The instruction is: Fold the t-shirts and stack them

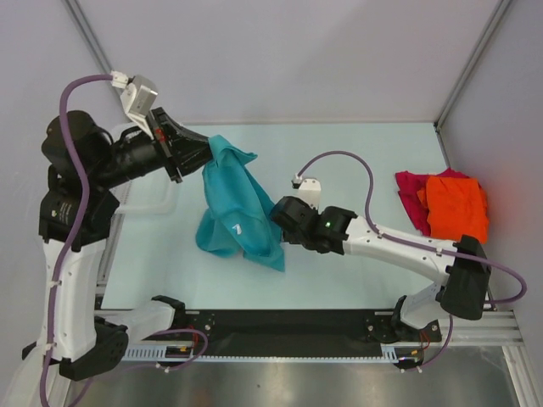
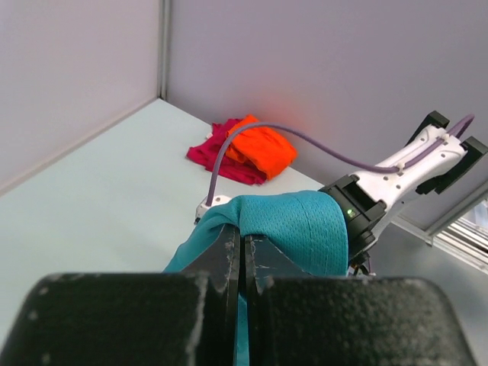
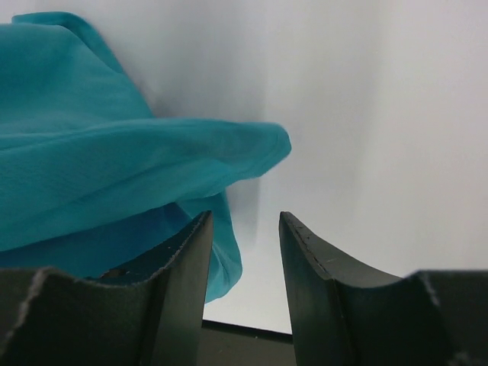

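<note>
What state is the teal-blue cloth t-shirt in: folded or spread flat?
Neither. The teal-blue cloth t-shirt hangs bunched, pinched at one edge by the shut left gripper; the rest drapes down crumpled.

teal t-shirt (image 1: 237,212): fine mesh-knit cloth, matt, hanging in soft folds.
orange t-shirt (image 1: 458,206): matt cloth, creased, at 3 o'clock on the table.
magenta t-shirt (image 1: 411,191): matt cloth, crumpled.
table (image 1: 356,271): smooth, pale, faint sheen.
left gripper (image 2: 244,244): black, grainy rough body, scuffed finger faces.
right gripper (image 3: 244,221): black, matt, worn pale edges.
right arm shell (image 1: 399,246): white plastic, smooth and glossy.
cables (image 1: 72,170): purple, smooth sheath.
front rail (image 1: 297,373): brushed metal, at 6 o'clock.
</note>
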`<action>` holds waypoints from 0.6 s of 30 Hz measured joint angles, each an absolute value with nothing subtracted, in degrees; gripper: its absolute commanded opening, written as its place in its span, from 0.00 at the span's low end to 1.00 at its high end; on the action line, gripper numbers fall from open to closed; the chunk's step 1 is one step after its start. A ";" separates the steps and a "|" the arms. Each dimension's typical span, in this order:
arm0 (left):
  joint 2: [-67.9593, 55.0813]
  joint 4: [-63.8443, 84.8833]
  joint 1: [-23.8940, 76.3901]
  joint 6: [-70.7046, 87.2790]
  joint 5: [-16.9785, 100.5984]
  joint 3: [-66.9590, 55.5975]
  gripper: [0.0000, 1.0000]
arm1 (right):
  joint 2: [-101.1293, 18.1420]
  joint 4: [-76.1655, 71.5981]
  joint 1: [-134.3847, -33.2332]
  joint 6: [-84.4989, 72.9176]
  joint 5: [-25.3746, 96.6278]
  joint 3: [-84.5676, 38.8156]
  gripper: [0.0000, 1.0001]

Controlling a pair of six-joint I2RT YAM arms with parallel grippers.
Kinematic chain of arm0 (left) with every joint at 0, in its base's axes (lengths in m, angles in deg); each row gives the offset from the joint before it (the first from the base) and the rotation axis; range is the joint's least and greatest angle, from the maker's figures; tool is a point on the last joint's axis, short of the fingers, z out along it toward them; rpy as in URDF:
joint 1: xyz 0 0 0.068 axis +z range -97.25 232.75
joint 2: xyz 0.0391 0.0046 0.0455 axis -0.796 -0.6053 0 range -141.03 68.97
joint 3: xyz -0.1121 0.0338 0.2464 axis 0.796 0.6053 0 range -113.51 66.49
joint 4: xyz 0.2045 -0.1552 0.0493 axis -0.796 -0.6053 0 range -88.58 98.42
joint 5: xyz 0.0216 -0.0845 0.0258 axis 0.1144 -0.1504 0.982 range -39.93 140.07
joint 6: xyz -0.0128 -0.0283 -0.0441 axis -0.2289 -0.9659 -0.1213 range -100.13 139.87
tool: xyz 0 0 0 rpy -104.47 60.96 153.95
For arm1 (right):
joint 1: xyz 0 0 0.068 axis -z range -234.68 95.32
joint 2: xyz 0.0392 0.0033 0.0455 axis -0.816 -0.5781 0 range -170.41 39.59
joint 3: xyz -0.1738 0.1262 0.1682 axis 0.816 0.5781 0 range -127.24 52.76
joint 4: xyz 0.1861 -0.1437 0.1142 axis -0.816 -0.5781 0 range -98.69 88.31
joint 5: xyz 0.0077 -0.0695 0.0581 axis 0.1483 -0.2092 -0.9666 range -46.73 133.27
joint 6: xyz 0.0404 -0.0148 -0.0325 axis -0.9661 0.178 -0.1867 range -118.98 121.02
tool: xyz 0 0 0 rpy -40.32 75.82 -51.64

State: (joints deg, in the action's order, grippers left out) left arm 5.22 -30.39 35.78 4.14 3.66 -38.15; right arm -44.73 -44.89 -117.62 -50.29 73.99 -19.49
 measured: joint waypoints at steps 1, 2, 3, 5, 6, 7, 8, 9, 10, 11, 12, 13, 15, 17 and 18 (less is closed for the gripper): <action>5.42 -31.29 35.78 4.51 4.05 -39.14 0.00 | -45.53 -44.71 -117.62 -49.94 73.97 -20.04 0.46; 5.59 -31.92 35.78 4.95 4.44 -39.81 0.00 | -46.08 -44.52 -117.62 -49.85 73.92 -20.28 0.46; 5.66 -32.86 35.78 5.12 4.82 -40.77 0.00 | -46.69 -44.43 -117.62 -49.65 73.88 -20.54 0.46; 5.75 -33.95 35.78 5.58 5.41 -42.37 0.00 | -47.72 -44.32 -117.64 -49.28 73.88 -21.04 0.47; 5.81 -34.35 35.78 5.85 5.65 -42.74 0.00 | -48.11 -44.28 -117.64 -49.17 73.88 -21.30 0.47; 6.01 -34.65 35.78 6.00 6.02 -42.94 0.00 | -48.40 -44.25 -117.64 -48.95 73.90 -21.54 0.47; 6.10 -35.05 35.78 6.02 6.22 -43.07 0.00 | -48.51 -44.25 -117.64 -48.80 73.92 -21.74 0.47; 6.25 -35.44 35.78 6.06 6.43 -43.16 0.00 | -48.59 -44.25 -117.64 -48.43 74.07 -22.07 0.47; 6.29 -35.62 35.78 6.04 6.43 -43.16 0.00 | -48.62 -44.28 -117.64 -48.30 74.25 -22.31 0.47; 6.38 -35.79 35.78 6.02 6.46 -43.16 0.00 | -48.62 -44.34 -117.64 -48.12 74.51 -22.70 0.48; 6.38 -35.88 35.78 6.00 6.48 -43.16 0.00 | -48.62 -44.32 -117.62 -47.84 74.91 -23.10 0.48; 6.42 -35.90 35.78 5.98 6.50 -43.16 0.00 | -48.62 -44.39 -117.62 -47.51 75.36 -23.58 0.48; 6.60 -35.90 35.78 5.91 6.63 -43.16 0.00 | -48.62 -44.43 -117.31 -46.68 75.87 -24.47 0.48; 7.19 -35.90 35.78 5.85 6.98 -43.07 0.00 | -48.64 -44.39 -116.96 -45.76 76.04 -25.39 0.48; 7.60 -35.92 35.78 5.82 7.13 -42.98 0.00 | -48.68 -44.30 -116.68 -45.32 76.13 -25.78 0.48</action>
State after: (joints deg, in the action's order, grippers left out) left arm 7.60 -35.92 35.78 5.82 7.13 -42.98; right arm -48.68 -44.30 -116.68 -45.32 76.13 -25.78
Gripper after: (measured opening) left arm 0.011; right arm 0.480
